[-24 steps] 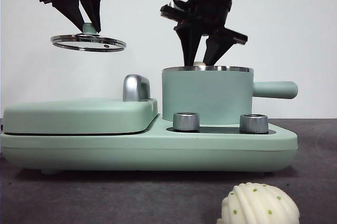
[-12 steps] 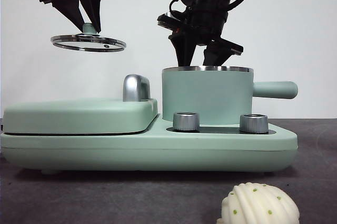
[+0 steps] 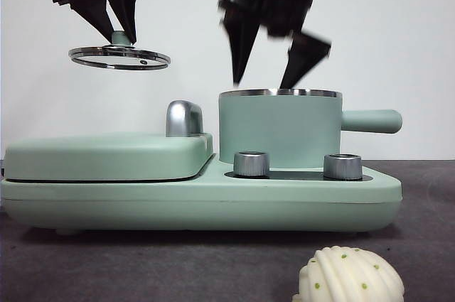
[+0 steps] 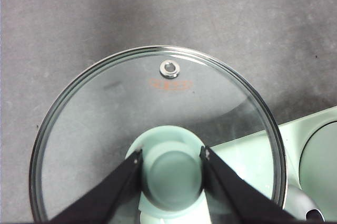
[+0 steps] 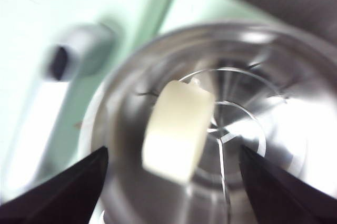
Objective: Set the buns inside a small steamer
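1. Risk as you had it: the ridged bun (image 3: 349, 275) sat on the desk (image 3: 142, 266) at the near edge, well apart from the small steamer (image 3: 279, 128). To fetch it your right arm had to come down over the cooker base (image 3: 199, 202) & its two steel knobs (image 3: 251, 163), so a low path could've clipped a knob or the steamer's side handle (image 3: 371, 121).
2. 2nd risk: the ridged bun is rounded & ribbed. An off-centre pinch would likely have rolled it or squirted it out toward the desk edge.
3. 3rd risk: the glass lid (image 4: 158, 134) hung off to the side, over the flat grill plate (image 3: 106, 156), held only by its green knob (image 4: 171, 167). Any slip or swing there could've dropped glass on the plate, or it could've met the right arm if the two crossed.
4. Smooth bun (image 5: 178, 129) was inside the steamer, on the wire rack. It looked tilted, but the right wrist view was blurred, so can't say for sure.
5. Right gripper (image 3: 272, 74): jaws spread wide, empty, touching nothing, just above the steamer's steel rim (image 3: 279, 93) w/ the bun below & between them.
6. Left gripper (image 4: 171, 155): clamped on the lid's knob, lid roughly level in the air, clear of the steamer.
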